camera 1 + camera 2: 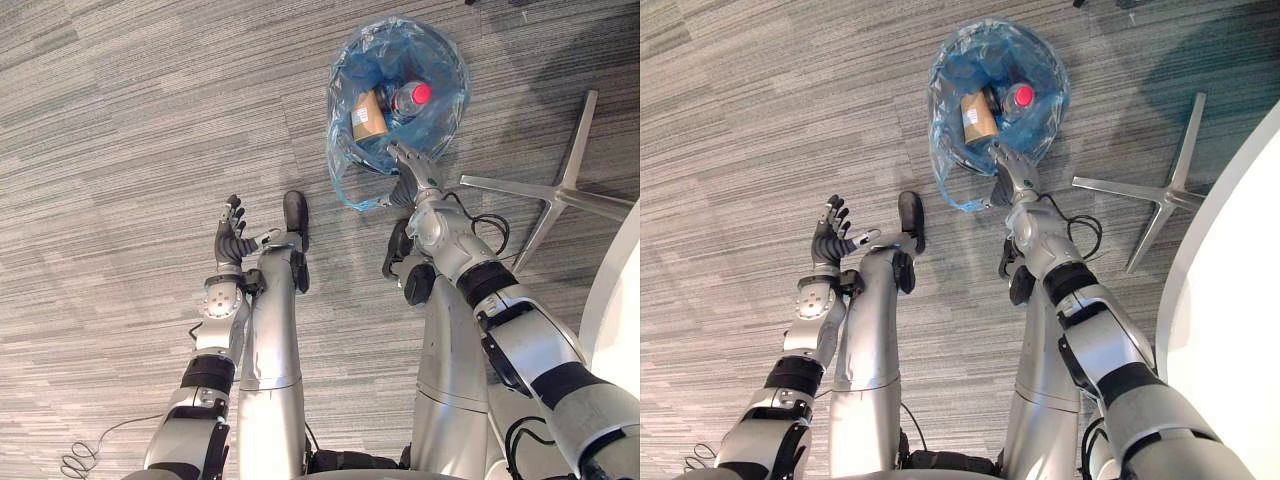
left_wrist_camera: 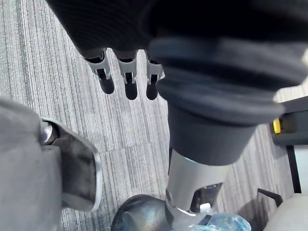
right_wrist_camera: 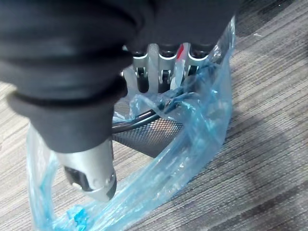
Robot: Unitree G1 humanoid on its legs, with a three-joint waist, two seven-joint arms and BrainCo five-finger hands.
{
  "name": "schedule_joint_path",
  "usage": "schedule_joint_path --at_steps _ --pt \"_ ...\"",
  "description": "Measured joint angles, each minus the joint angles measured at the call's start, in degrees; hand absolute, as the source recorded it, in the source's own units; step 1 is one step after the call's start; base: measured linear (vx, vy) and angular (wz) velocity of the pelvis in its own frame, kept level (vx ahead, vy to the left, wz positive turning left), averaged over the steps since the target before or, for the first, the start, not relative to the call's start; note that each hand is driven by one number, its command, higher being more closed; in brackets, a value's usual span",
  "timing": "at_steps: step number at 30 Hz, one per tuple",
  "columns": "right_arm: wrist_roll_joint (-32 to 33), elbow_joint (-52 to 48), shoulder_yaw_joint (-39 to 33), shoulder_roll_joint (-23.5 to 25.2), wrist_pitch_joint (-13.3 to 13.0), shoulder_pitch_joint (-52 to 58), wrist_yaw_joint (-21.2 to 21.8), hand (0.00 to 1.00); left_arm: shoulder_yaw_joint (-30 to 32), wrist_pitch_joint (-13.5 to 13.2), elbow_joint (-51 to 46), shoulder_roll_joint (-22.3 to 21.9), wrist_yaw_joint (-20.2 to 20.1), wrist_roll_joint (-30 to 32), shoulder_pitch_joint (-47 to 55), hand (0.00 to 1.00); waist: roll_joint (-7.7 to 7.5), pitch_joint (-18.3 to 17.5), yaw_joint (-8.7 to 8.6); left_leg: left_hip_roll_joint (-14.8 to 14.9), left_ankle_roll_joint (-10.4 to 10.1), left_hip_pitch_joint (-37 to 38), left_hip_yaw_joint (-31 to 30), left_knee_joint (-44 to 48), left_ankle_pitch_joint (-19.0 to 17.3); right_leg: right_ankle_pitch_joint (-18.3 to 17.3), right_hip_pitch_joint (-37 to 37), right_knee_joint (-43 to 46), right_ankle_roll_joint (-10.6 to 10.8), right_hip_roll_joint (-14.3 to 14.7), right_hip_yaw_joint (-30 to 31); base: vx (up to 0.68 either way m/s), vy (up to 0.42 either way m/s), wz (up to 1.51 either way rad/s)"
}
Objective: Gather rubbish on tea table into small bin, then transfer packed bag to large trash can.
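Down on the carpet (image 1: 120,150), the small bin (image 3: 154,132) stands lined with a blue bag (image 1: 440,80) holding a brown box (image 1: 368,115) and a red-capped bottle (image 1: 412,97). The right arm stretches forward so that the right hand (image 1: 412,168) meets the bin's near rim, its fingers (image 3: 166,72) fairly straight over the edge among the bag's folds and its thumb well apart outside, not clamped. The left hand (image 1: 232,240) hangs over bare carpet, well apart from the bin, fingers relaxed and spread, holding nothing.
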Motion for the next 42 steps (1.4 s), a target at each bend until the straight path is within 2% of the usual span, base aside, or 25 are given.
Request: schedule_joint_path --at_steps 19,23,33,38,40,42 --pt "0.4 -0.2 -0.8 0.5 0.0 0.1 -1.0 1.0 0.0 0.3 0.0 -1.1 1.0 0.1 -0.2 0.0 0.01 0.0 0.96 0.0 -0.1 0.4 0.0 -0.3 0.2 0.0 0.2 0.0 0.0 0.0 0.0 0.0 0.0 0.0" --pt "0.9 -2.7 -1.6 0.6 0.0 0.5 -1.0 1.0 0.0 0.4 0.3 -1.2 1.0 0.1 -0.2 0.0 0.01 0.0 0.98 0.0 -0.3 0.8 0.1 -1.0 0.8 0.0 0.4 -0.2 0.0 0.0 0.0 0.0 0.0 0.0" --pt "2.8 -16.8 -2.8 1.8 -0.2 7.5 -2.6 1.0 0.1 2.5 1.2 -1.7 1.0 1.2 0.0 0.0 -0.08 -0.1 0.64 0.3 -0.4 4.2 0.1 -1.8 0.9 0.1 3.9 -1.3 -0.1 0.4 -0.2 0.0 0.0 0.0" --pt "5.5 -26.2 -5.2 4.6 -0.3 14.1 -3.7 1.0 0.0 2.9 1.2 -2.0 0.9 2.4 1.5 0.0 -0.28 -0.2 -0.63 0.4 -0.4 8.2 0.2 -2.9 0.9 0.1 8.2 -2.9 0.0 0.6 -0.2 0.0 0.0 0.0" --pt "6.6 -29.5 -5.9 5.2 -0.6 17.0 -3.8 1.0 0.1 3.3 1.1 -2.7 1.0 2.9 2.5 0.0 -0.75 -0.4 -0.82 0.6 -0.4 10.6 0.4 -4.0 0.9 0.4 10.6 -4.3 0.0 1.0 -0.2 0.02 0.001 -0.07" --pt "7.2 -32.6 -6.4 6.0 -0.6 20.3 -3.8 1.0 0.0 4.0 0.7 -2.8 0.9 3.4 4.0 0.0 -2.0 -1.1 -0.92 1.1 -0.4 13.1 0.8 -5.5 0.9 0.8 13.0 -6.0 -0.2 1.3 -0.3 0.03 -0.01 -0.11"
